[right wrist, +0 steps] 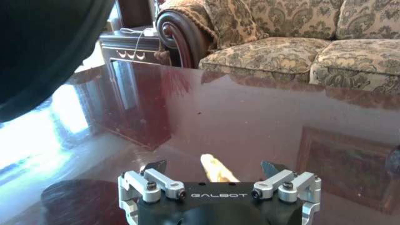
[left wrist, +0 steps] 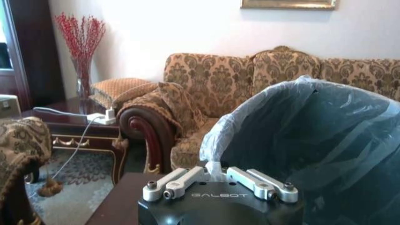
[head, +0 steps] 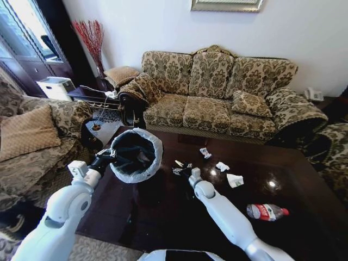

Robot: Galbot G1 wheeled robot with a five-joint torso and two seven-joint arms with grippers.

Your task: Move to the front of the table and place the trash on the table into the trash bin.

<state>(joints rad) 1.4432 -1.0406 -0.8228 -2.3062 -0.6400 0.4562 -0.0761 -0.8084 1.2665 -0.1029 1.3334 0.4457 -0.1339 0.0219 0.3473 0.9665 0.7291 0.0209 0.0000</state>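
While left tool (left wrist: 216, 176) grips bin rim (left wrist: 209, 140) — table edge (head: 100, 190) below.

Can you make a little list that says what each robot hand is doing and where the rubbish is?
Left gripper: shut on the pale bag rim of the round black trash bin, held tilted over the table's left part
Right gripper: open, low over the glossy dark brown table, a small yellowish scrap between its fingers
On the table: crumpled white paper scraps, clear plastic bottle with red label
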